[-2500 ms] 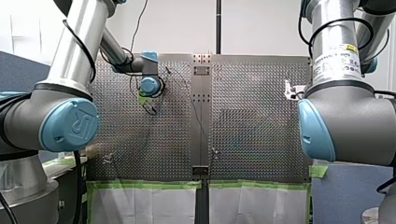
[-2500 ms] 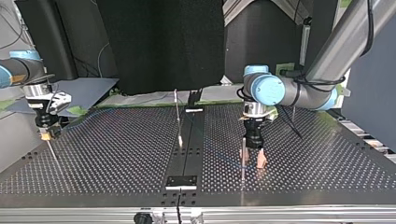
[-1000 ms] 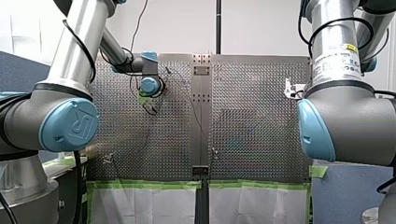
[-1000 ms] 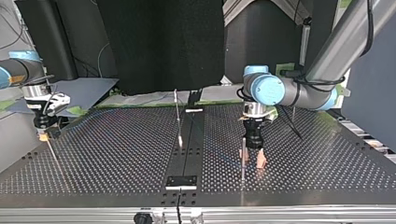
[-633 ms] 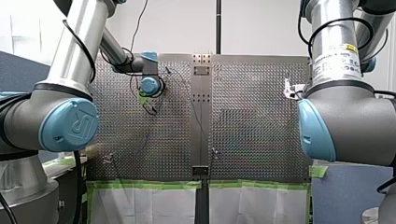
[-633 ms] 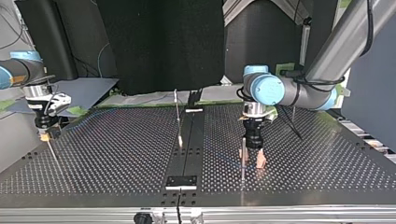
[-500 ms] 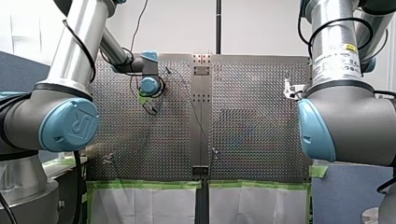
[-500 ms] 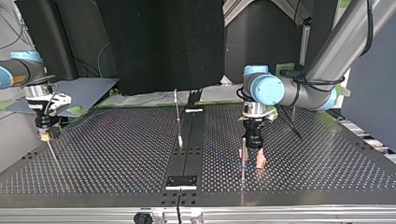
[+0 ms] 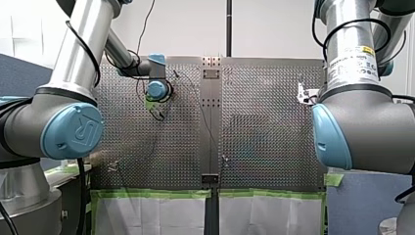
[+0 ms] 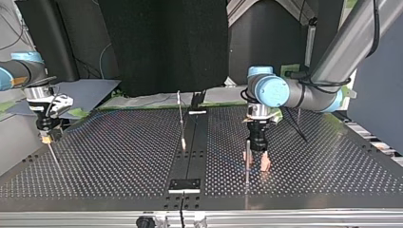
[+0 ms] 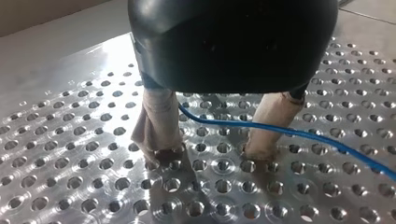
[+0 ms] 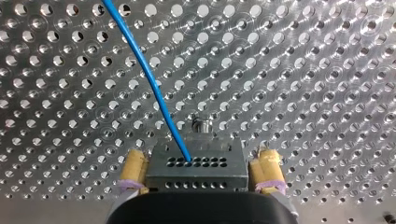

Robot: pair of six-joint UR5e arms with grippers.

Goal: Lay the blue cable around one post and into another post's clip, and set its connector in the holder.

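Note left gripper (image 11: pixel 209 151) spread wide, gripping nothing, both beige pads (image 11: pixel 156 123) set tip-down on the plate. Trace blue cable (image 11: pixel 280 132) lying loose between those pads, starting just beside one and running out past the other. Note right gripper (image 12: pixel 200 156) closed on the flanks of a grey connector (image 12: pixel 196 170). Trace the cable from the connector's holed face out ahead of that gripper, over the plate.

Identify work surface as perforated table (image 10: pixel 119 152), with dark solid strip (image 10: pixel 190 156) down the centre of the top view. Find green tape (image 9: pixel 151 193) along the plate's lower edge in the front view, with white sheets (image 9: pixel 151 215) beneath. Find black panel (image 10: pixel 164 42) at upper centre of the top view.

Follow left arm (image 10: pixel 342 42) from upper right of the top view, sloping down to a blue-capped joint, then wrist vertical, right of centre. Follow right arm (image 10: pixel 19 71) from the left edge, wrist pointing down at the table's left margin.

Count two arms, two grippers, two fingers each; one cable; one connector. Count two slim posts (image 10: pixel 247 161) with certainty in the top view: one beside the left gripper, one at centre.
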